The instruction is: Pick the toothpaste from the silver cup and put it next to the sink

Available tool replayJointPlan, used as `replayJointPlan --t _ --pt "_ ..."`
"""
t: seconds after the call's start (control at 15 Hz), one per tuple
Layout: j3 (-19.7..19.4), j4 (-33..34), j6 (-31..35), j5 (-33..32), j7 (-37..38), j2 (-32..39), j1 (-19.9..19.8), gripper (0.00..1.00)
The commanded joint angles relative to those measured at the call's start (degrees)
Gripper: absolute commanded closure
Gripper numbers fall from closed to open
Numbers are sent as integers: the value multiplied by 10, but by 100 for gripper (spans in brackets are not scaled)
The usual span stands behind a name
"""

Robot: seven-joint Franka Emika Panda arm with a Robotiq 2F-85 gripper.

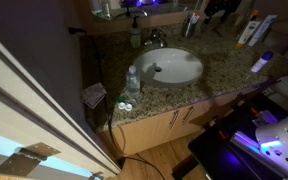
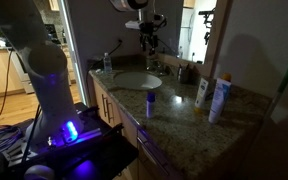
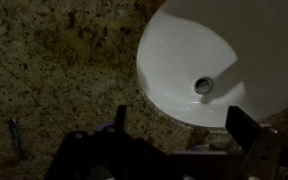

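The white oval sink [image 1: 174, 68] sits in the speckled granite counter and also shows in an exterior view [image 2: 136, 80] and the wrist view [image 3: 199, 50]. My gripper [image 3: 184, 135] is open and empty, above the counter beside the basin's rim; in an exterior view [image 2: 149, 28] it hangs high over the faucet end. The silver cup [image 1: 191, 27] stands at the back of the counter by the faucet; I cannot make out what is in it. A small slim dark blue thing [image 3: 16, 137] lies on the granite, away from the fingers; I cannot tell whether it is the toothpaste.
A chrome faucet [image 1: 154, 38] and a soap bottle [image 1: 135, 36] stand behind the basin. A clear plastic bottle [image 1: 132, 82] stands at its side. A white-and-yellow tube [image 1: 249, 30] and a blue-and-white tube [image 1: 261, 62] are at the counter's far end. A wall [image 1: 34, 80] borders the counter.
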Motion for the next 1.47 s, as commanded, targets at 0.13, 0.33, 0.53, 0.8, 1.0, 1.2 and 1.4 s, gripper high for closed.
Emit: replayJointPlan --t 0.13,0.33,0.53,0.8,1.0,1.2,1.4 --pt "-26 -1 27 -11 -119 41 -5 0" --pt "-59 45 52 2 -158 85 -24 0" --pt "-62 41 51 5 -120 75 -29 0" --pt "-68 85 51 15 -95 113 -36 0" --pt "-71 100 69 34 -178 158 -40 0" --pt "-75 160 97 76 -241 212 -55 0" --pt "-64 249 107 124 -237 273 -72 0"
